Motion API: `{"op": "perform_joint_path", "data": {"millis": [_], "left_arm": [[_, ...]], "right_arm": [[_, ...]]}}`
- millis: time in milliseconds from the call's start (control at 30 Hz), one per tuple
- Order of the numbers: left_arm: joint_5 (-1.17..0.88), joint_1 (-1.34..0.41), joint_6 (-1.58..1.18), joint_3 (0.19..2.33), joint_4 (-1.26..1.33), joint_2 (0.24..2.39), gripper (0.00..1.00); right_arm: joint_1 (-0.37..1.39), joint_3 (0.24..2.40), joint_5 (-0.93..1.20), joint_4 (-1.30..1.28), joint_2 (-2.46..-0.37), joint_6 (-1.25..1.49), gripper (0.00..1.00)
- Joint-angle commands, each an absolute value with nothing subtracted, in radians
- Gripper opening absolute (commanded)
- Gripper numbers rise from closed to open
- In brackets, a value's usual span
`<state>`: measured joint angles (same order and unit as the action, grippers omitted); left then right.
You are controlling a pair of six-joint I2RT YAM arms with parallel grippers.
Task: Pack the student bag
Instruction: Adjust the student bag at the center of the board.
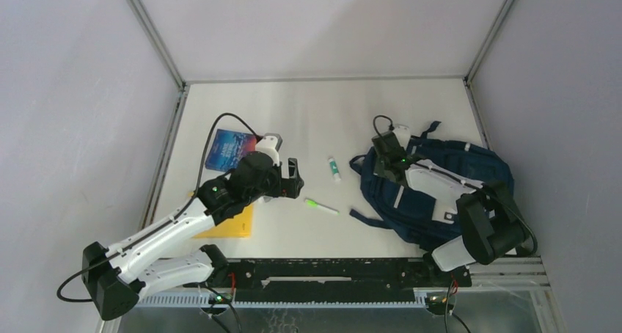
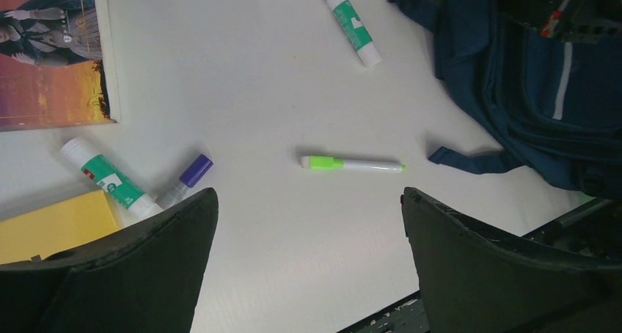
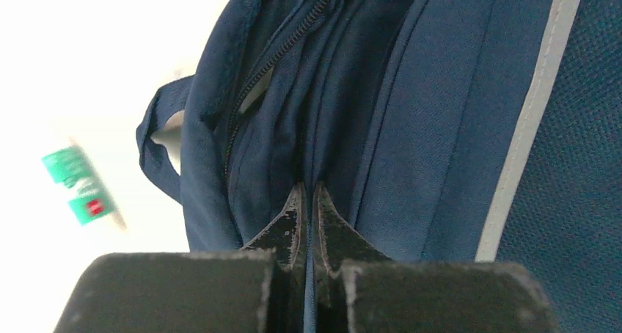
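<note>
The navy student bag (image 1: 447, 190) lies at the right of the table; it also shows in the left wrist view (image 2: 535, 91) and fills the right wrist view (image 3: 440, 113). My right gripper (image 1: 387, 160) (image 3: 308, 190) is shut on a fold of the bag's fabric beside its zipper. My left gripper (image 1: 292, 177) (image 2: 308, 208) is open and empty, above the table left of the bag. A green-capped marker (image 1: 320, 206) (image 2: 352, 163) lies ahead of it. A green-labelled glue stick (image 1: 334, 169) (image 2: 354, 28) lies near the bag.
A picture-cover book (image 1: 229, 149) (image 2: 51, 50) and a yellow pad (image 1: 235, 221) (image 2: 55, 227) lie at the left. A second glue stick (image 2: 110, 179) and a purple-capped pen (image 2: 187, 177) lie beside the pad. Walls enclose the table on three sides.
</note>
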<state>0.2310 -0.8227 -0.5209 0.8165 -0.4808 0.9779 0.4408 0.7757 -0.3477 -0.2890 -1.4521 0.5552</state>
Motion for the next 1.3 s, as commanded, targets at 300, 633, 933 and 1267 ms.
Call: {"op": "perform_joint_path", "data": {"millis": [300, 633, 933, 1267], "left_arm": [[0.221, -0.826, -0.539, 0.833, -0.436, 0.996, 1.00], [0.308, -0.825, -0.535, 0.812, -0.447, 0.976, 1.00], [0.280, -0.825, -0.555, 0.788, -0.455, 0.975, 1.00], [0.141, -0.825, -0.542, 0.793, -0.409, 1.018, 1.00]], "right_arm": [[0.681, 0.953, -0.379, -0.420, -1.434, 0.537, 0.45], [0.827, 0.953, -0.380, -0.414, -1.434, 0.559, 0.48], [0.830, 0.993, -0.312, -0.371, -1.613, 0.571, 0.40], [0.845, 1.023, -0.378, -0.474, -1.469, 0.560, 0.00]]}}
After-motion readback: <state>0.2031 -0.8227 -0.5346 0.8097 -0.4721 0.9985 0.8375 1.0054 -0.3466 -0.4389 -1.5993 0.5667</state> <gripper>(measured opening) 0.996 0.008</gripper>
